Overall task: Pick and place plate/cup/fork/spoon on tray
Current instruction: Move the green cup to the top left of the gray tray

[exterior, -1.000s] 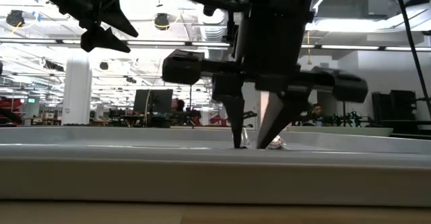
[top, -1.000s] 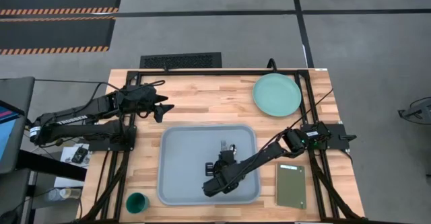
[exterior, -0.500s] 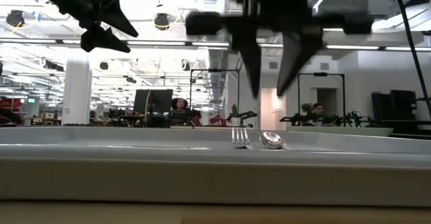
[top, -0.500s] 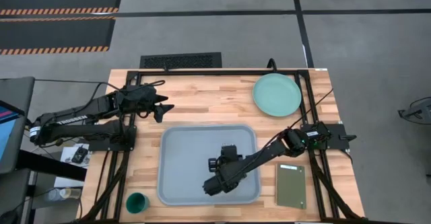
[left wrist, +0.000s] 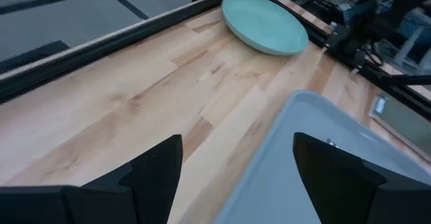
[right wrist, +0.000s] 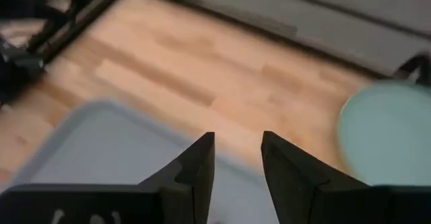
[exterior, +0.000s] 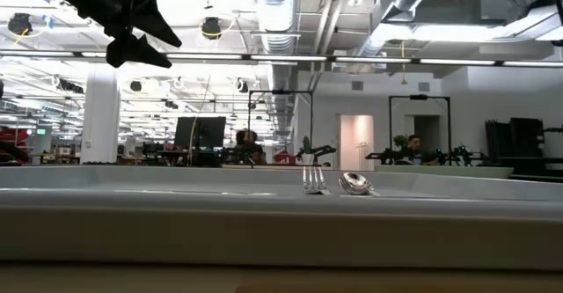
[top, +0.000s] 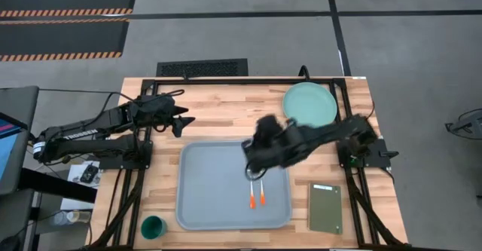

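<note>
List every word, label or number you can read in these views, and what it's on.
White lettering on the left arm: too small to read.
Small green sign in the room behind, low view: too small to read.
Tray, plate, cup, fork, spoon: no text visible.

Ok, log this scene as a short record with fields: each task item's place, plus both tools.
tray: table centre
fork: on tray, beside spoon
spoon: on tray, right of fork
plate: on table, far right corner, off tray
cup: on table, near left, off tray
right tool: open, empty, above tray's far edge
left tool: open, waiting over table's far left
</note>
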{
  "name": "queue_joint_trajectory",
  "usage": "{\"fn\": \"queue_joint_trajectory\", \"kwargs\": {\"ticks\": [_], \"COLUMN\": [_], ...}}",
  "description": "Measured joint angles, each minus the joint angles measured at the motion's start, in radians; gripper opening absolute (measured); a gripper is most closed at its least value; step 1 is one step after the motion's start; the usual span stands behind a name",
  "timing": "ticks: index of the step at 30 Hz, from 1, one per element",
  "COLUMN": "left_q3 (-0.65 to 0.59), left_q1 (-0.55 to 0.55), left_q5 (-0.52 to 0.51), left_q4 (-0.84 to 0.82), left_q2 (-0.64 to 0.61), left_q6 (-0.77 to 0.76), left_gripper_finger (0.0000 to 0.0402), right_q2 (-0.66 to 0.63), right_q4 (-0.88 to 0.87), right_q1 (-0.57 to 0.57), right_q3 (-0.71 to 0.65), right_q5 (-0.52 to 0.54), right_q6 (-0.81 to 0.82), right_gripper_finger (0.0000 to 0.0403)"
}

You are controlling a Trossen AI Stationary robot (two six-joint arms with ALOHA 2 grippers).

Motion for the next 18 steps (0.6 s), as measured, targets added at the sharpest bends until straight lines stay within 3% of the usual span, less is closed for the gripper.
{"fn": "queue_joint_trajectory", "kwargs": {"ticks": [11,15,18], "left_q3": [0.0,0.0,0.0], "left_q1": [0.0,0.0,0.0], "left_q5": [0.036,0.072,0.157], "left_q4": [0.0,-0.003,-0.014], "left_q2": [0.0,0.0,0.0], "left_q6": [-0.035,-0.037,-0.033], "left_gripper_finger": [0.027,0.027,0.027], "right_q2": [-0.332,-0.468,-0.583], "right_q4": [0.002,0.002,-0.001], "right_q1": [-0.117,-0.15,-0.157], "right_q3": [-0.027,-0.2,-0.407], "right_q5": [0.105,0.115,0.103], "right_q6": [-0.224,-0.199,-0.074], "right_gripper_finger": [0.0149,0.0144,0.0141]}}
